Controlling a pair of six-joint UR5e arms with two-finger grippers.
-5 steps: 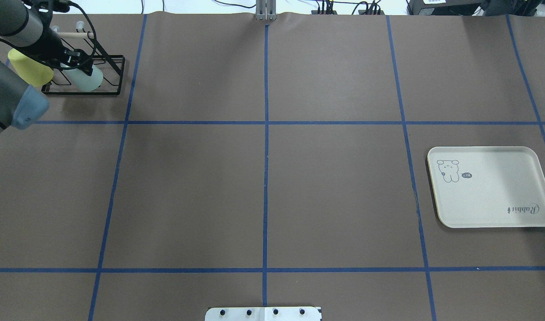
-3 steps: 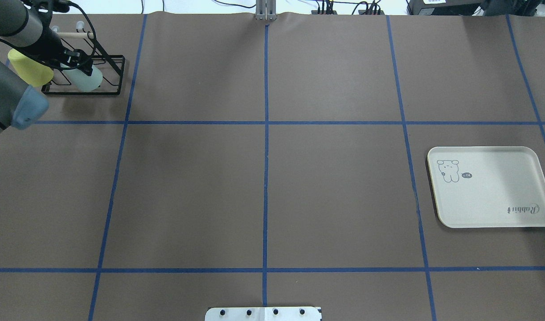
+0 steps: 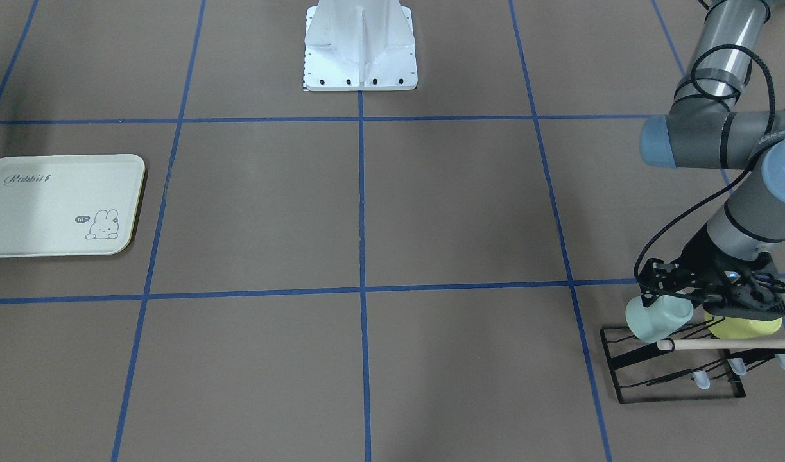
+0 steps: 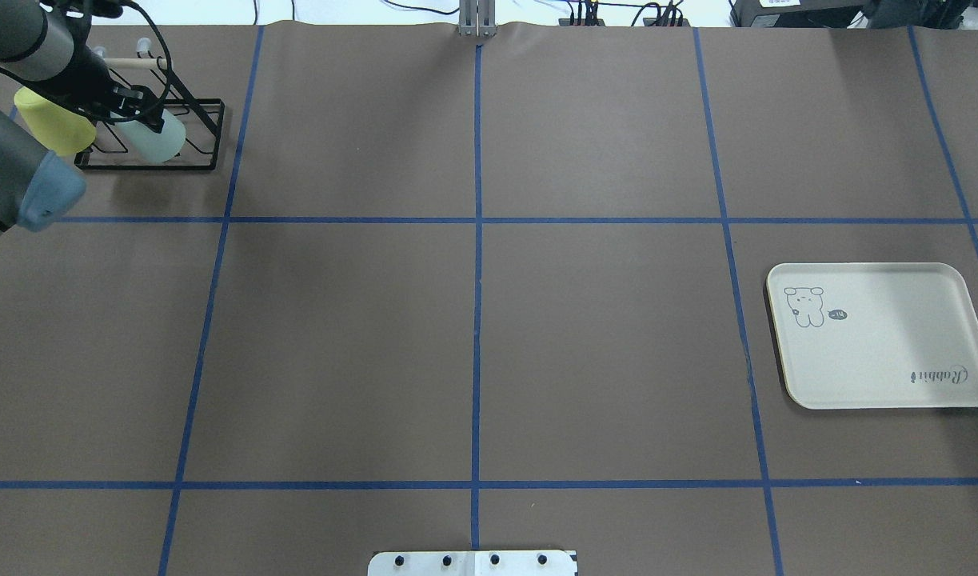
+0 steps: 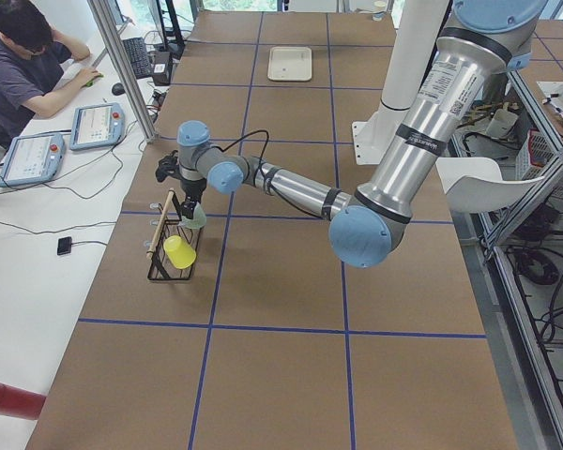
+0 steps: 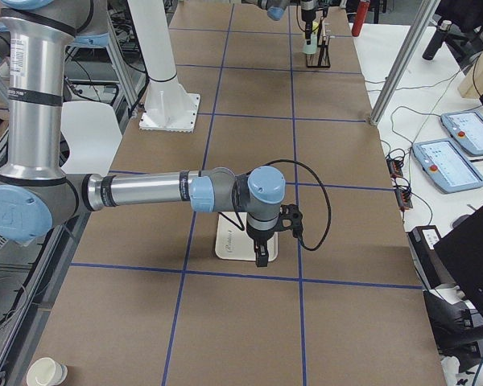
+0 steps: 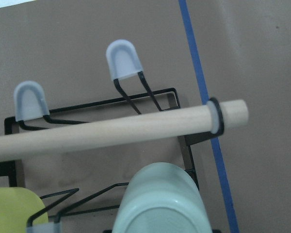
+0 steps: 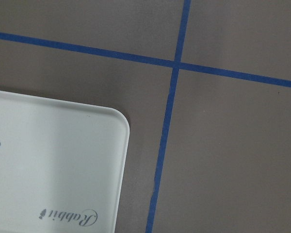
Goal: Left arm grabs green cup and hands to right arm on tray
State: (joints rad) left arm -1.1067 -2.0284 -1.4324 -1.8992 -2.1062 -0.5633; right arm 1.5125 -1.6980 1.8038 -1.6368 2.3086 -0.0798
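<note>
The pale mint-green cup (image 4: 162, 141) lies tilted at the black wire rack (image 4: 149, 168) at the table's far left corner. My left gripper (image 4: 145, 118) is shut on the green cup (image 3: 655, 319), whose body hangs out toward the table's middle. In the left wrist view the cup (image 7: 157, 206) fills the bottom centre, below the rack's wooden dowel (image 7: 111, 128); the fingers are hidden. The cream tray (image 4: 880, 336) lies flat at the right. My right gripper (image 6: 260, 256) hovers over the tray's edge (image 8: 53, 155); I cannot tell whether it is open or shut.
A yellow-green cup (image 4: 49, 122) (image 3: 745, 326) sits in the rack beside the green one, under my left wrist. The rack's capped wire prongs (image 7: 122, 59) stand beyond the dowel. The robot base plate (image 4: 473, 564) is at the near table edge. An operator (image 5: 23, 66) sits beyond the table's end.
My left gripper and the green cup have risen slightly, at the rack. The tray and the yellow-green cup have not moved.
</note>
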